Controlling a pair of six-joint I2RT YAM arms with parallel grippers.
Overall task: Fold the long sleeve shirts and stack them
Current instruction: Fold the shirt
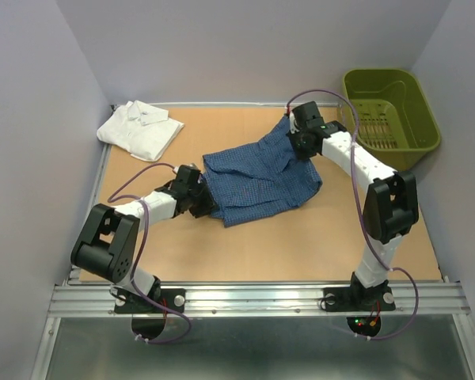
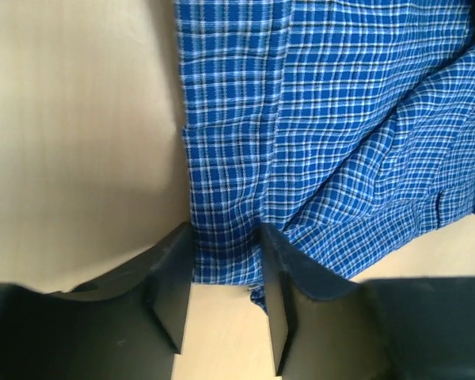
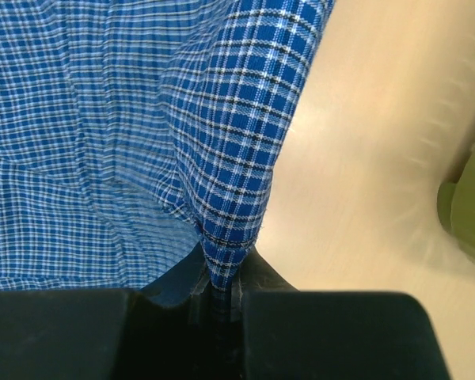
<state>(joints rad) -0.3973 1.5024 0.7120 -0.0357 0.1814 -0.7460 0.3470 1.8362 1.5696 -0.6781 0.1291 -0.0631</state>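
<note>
The dark blue checked shirt (image 1: 257, 178) lies spread and rumpled in the middle of the table. My right gripper (image 1: 302, 136) is at its far right corner, shut on a pinched fold of the blue cloth (image 3: 229, 158), which rises into the jaws (image 3: 222, 273). My left gripper (image 1: 199, 198) is at the shirt's near left edge. Its jaws stand apart with the shirt's edge (image 2: 226, 253) lying between the fingertips (image 2: 227, 237). The white shirt (image 1: 140, 129) lies folded at the back left corner, away from both grippers.
An olive-green plastic basket (image 1: 389, 107) stands at the back right, just off the table's edge near my right arm. Grey walls close in the left, back and right. The metal rail with the arm bases runs along the front.
</note>
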